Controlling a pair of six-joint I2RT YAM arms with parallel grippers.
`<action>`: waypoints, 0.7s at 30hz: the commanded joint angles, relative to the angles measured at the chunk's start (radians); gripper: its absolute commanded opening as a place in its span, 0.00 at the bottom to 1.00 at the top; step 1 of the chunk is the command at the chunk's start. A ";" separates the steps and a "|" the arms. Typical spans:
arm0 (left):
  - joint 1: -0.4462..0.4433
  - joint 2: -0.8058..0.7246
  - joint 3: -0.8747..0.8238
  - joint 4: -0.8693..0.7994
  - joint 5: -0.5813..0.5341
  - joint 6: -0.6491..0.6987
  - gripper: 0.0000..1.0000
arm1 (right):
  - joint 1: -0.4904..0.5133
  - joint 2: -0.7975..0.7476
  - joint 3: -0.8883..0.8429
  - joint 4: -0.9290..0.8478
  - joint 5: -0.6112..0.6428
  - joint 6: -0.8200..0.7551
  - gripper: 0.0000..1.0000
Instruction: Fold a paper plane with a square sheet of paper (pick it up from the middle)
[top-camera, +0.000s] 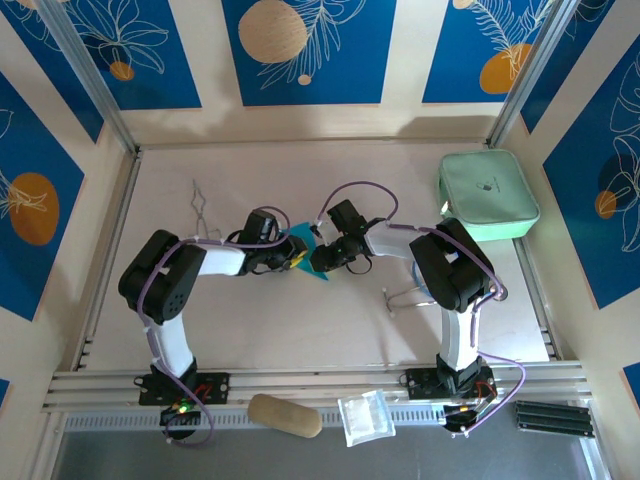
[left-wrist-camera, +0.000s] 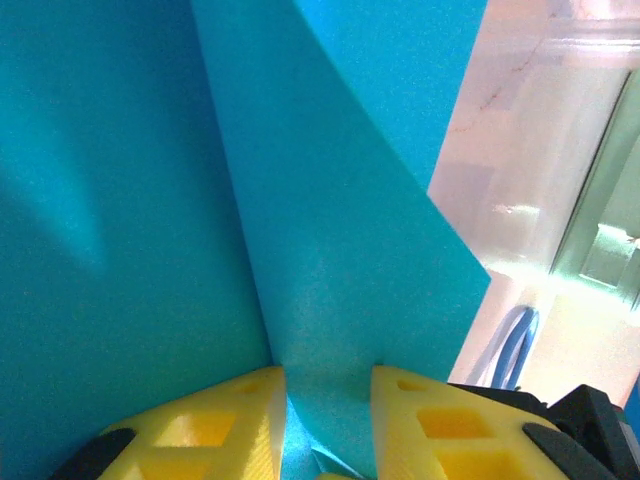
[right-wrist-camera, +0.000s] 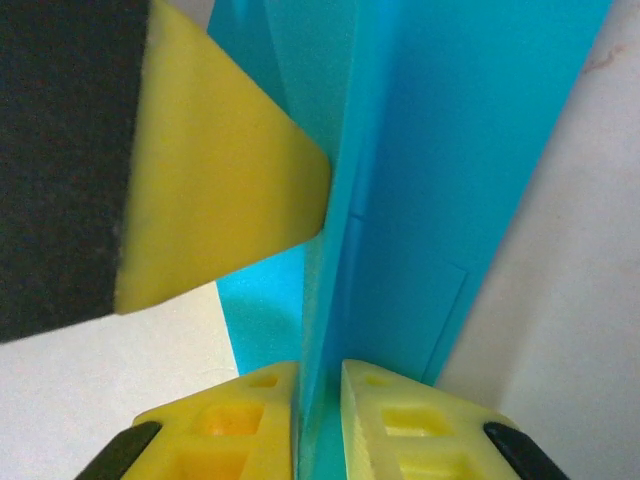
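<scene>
The teal-blue square sheet of paper (top-camera: 303, 243), folded with creases into a narrow shape, is held up between the two grippers at the table's middle. My left gripper (top-camera: 293, 256) meets it from the left. In the left wrist view its yellow fingers (left-wrist-camera: 235, 420) stand a little apart, with a creased flap of the paper (left-wrist-camera: 330, 300) in the gap. My right gripper (top-camera: 322, 253) comes from the right. Its fingers (right-wrist-camera: 400, 420) are nearly together, part open around the paper's layered edge (right-wrist-camera: 400, 200). A left fingertip (right-wrist-camera: 230, 180) touches the paper's other side there.
A mint-green pouch (top-camera: 487, 194) lies at the back right. A thin wire piece (top-camera: 203, 205) lies at the back left. Near the front rail are a tan oblong thing (top-camera: 285, 415), a clear plastic bag (top-camera: 366, 416) and black bars (top-camera: 553, 416).
</scene>
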 joint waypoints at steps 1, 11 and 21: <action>-0.009 0.020 0.020 -0.063 0.006 0.030 0.29 | -0.005 -0.021 0.011 -0.068 -0.024 0.018 0.21; -0.011 0.020 0.020 -0.066 0.004 0.031 0.30 | -0.009 -0.057 -0.004 -0.095 -0.016 0.038 0.23; -0.011 0.019 0.017 -0.064 0.004 0.029 0.30 | -0.003 -0.057 0.003 -0.117 0.005 0.041 0.21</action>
